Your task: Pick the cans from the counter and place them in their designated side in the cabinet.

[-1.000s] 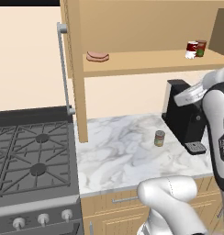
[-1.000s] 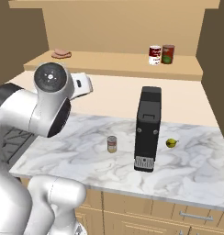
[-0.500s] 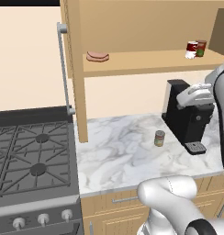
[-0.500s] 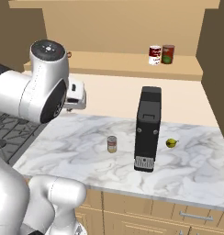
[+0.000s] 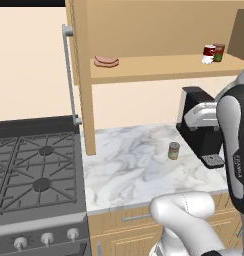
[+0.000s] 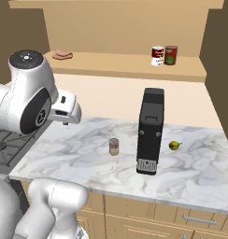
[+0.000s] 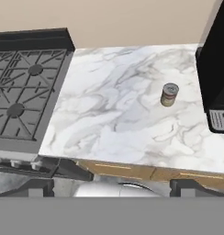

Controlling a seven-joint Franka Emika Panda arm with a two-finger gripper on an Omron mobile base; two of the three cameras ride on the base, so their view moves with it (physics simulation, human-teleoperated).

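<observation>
Olive can (image 7: 169, 94) untouched (pincer (image 7: 112, 187) agape)

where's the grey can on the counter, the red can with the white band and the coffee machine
grey can (image 7: 169, 94), hand view, on its yellowish label.
red can with the white band (image 6: 157, 56), right base view, on its side wall, on the cabinet shelf.
coffee machine (image 6: 150, 128), right base view, on its black front face.

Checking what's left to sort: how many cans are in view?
3: a grey-olive can on the counter beside the coffee machine; a red-and-white can and a darker red can together on the cabinet shelf.
</observation>
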